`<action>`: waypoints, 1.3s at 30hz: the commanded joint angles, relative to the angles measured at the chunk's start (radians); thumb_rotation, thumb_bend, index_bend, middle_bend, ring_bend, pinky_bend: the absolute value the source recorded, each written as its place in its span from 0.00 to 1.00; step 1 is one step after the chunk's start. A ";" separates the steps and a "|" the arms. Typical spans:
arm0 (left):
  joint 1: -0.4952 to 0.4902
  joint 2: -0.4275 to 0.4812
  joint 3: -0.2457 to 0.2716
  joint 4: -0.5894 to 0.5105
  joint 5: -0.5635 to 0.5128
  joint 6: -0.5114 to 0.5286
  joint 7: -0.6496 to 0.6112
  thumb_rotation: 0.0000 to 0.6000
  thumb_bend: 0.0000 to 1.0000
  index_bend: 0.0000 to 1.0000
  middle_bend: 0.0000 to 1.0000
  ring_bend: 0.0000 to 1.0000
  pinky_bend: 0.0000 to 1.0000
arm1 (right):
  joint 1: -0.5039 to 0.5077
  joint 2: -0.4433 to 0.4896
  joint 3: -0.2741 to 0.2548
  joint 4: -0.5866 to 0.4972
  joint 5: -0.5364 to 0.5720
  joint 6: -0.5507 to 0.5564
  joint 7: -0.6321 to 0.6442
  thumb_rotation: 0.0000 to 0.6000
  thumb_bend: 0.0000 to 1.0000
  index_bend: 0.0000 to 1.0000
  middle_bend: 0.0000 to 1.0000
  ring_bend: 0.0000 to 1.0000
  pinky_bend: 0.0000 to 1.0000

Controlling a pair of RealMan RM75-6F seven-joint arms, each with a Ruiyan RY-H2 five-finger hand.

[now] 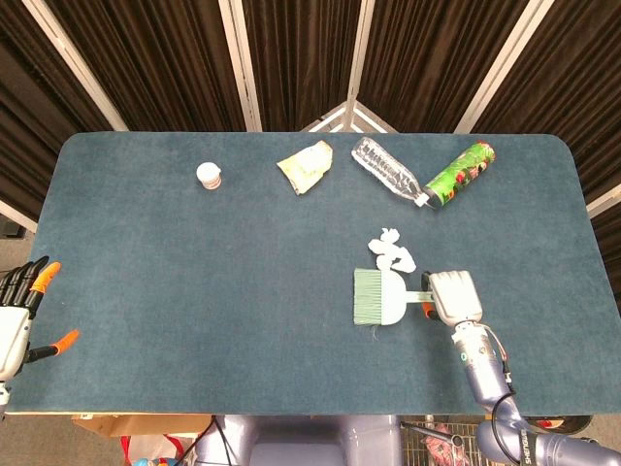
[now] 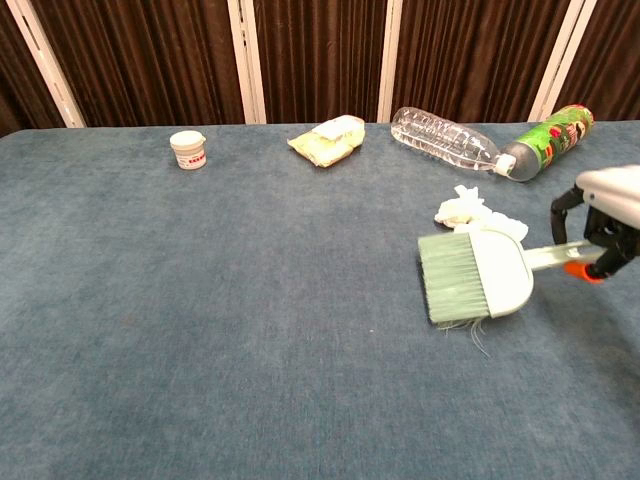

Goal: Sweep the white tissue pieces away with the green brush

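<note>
The green brush [image 1: 379,296] [image 2: 473,276] has pale green bristles pointing left and a white back. My right hand [image 1: 454,297] [image 2: 606,218] grips its thin handle and holds it lifted off the blue table [image 1: 194,282]. The white tissue pieces [image 1: 391,250] [image 2: 472,211] lie in a small clump just beyond the brush head, which partly overlaps them in the chest view. My left hand [image 1: 19,311] hangs off the table's left front corner, fingers apart and holding nothing.
Along the far side lie a small white jar [image 1: 210,175], a crumpled yellow wrapper [image 1: 306,166], a clear plastic bottle [image 1: 389,171] and a green printed can [image 1: 460,174]. The table's front edge runs just below my right wrist.
</note>
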 commanded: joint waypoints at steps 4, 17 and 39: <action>-0.001 0.002 0.000 -0.001 -0.002 -0.003 -0.003 1.00 0.00 0.00 0.00 0.00 0.02 | 0.036 0.085 0.036 -0.120 0.024 0.009 -0.086 1.00 0.65 0.81 0.99 0.98 0.79; -0.002 0.008 0.004 -0.005 0.008 -0.002 -0.023 1.00 0.00 0.00 0.00 0.00 0.02 | 0.156 0.109 0.089 -0.178 0.211 -0.019 -0.267 1.00 0.66 0.82 0.99 0.98 0.79; -0.009 0.026 0.013 -0.010 0.006 -0.024 -0.082 1.00 0.00 0.00 0.00 0.00 0.02 | 0.334 -0.038 0.033 0.157 0.438 -0.070 -0.443 1.00 0.66 0.83 0.99 0.98 0.79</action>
